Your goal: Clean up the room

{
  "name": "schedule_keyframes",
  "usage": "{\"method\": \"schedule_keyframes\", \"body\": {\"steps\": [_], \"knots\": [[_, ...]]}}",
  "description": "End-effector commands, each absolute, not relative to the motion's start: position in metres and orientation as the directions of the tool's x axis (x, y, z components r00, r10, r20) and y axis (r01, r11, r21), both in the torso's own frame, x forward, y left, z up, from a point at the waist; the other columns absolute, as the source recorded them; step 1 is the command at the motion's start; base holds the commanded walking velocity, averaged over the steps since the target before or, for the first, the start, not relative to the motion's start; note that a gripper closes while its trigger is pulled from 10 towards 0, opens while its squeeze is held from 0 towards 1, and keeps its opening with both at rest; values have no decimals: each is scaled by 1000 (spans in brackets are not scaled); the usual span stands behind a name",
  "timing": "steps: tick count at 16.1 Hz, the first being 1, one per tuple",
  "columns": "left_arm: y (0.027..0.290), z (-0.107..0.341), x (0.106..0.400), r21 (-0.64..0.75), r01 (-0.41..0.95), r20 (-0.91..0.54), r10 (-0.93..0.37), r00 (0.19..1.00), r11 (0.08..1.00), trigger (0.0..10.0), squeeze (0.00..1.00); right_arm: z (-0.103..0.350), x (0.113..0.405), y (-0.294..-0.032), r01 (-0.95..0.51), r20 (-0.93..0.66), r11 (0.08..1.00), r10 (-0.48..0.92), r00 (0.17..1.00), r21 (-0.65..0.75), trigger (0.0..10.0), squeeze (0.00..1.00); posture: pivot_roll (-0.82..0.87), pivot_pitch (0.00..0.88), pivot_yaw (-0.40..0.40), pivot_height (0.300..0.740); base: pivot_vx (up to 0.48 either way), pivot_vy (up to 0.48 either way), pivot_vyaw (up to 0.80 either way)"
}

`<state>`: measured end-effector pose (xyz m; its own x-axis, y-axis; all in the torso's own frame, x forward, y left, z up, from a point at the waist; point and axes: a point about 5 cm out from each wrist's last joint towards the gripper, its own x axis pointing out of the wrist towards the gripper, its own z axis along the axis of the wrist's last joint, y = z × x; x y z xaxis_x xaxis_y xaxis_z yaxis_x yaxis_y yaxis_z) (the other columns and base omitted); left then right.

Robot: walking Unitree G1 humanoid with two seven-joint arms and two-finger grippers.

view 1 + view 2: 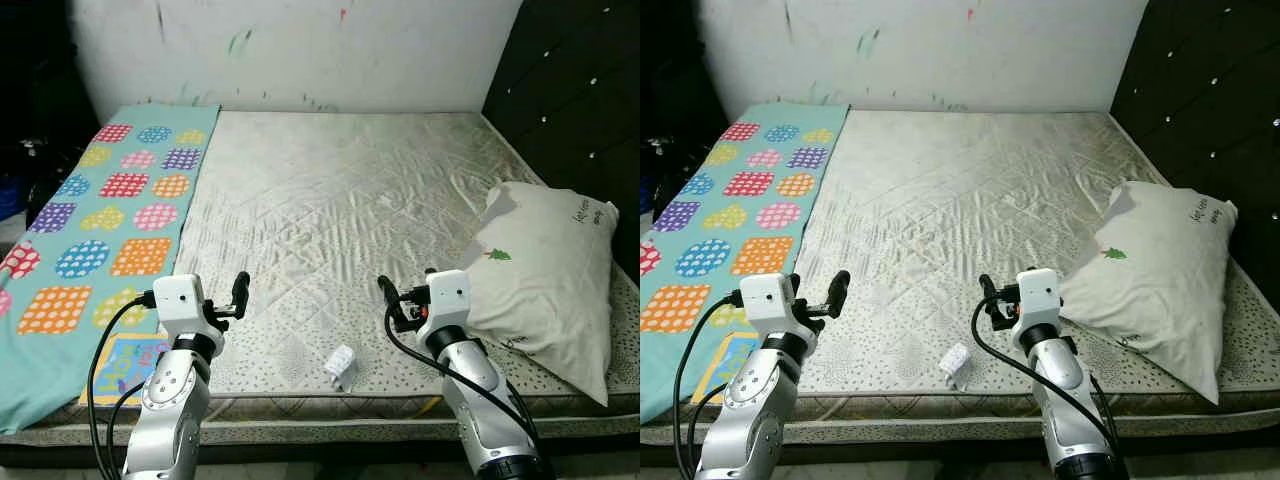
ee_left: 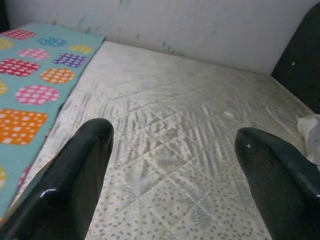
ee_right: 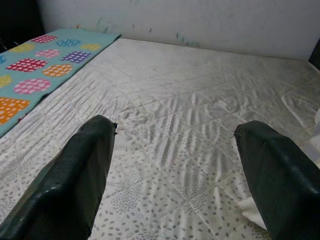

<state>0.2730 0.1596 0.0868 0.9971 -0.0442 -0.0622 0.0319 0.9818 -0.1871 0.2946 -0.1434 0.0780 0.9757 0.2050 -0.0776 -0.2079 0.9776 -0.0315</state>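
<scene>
Bare quilted mattress (image 1: 340, 190) fills the scene, wall at 12 o'clock, dark tufted headboard (image 1: 570, 90) at 2–3 o'clock. Teal blanket (image 1: 100, 210) with coloured dotted patches runs along the mattress edge from 11 down to 8 o'clock. A colourful book (image 1: 125, 365) lies on the blanket's near end at 7 o'clock, just beside the left arm. White pillow (image 1: 545, 275) with a small green tree print sits at 3–4 o'clock, against the headboard side. Small crumpled white paper scrap (image 1: 341, 366) lies on the mattress near the front edge at 6 o'clock, between the two arms, touching neither.

Left gripper (image 1: 238, 296) raised over the front of the mattress at 7 o'clock, fingers (image 2: 75, 175) spread wide apart, holding nothing. Right gripper (image 1: 388, 300) raised at 5 o'clock, just beside the pillow's near corner, fingers (image 3: 75, 175) also spread wide, nothing between them.
</scene>
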Motion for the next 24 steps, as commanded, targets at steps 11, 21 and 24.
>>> {"method": "schedule_keyframes", "body": {"steps": [11, 21, 24], "knots": [[164, 89, 270, -169, 6, -72, -19, 997, 986, 10000, 0, 82, 299, -143, -206, -95, 978, 202, 975, -31, 10000, 0, -65, 0, -1, 740, 0, 0, 0], [164, 89, 270, -170, 7, -73, -20, 997, 985, 10000, 0, 81, 299, -143, -201, -108, 978, 195, 975, -49, 10000, 0, -65, 0, -1, 740, 0, 0, 0], [164, 89, 270, -170, 7, -73, -20, 997, 985, 10000, 0, 81, 299, -143, -201, -108, 978, 195, 975, -49, 10000, 0, -65, 0, -1, 740, 0, 0, 0]]}}
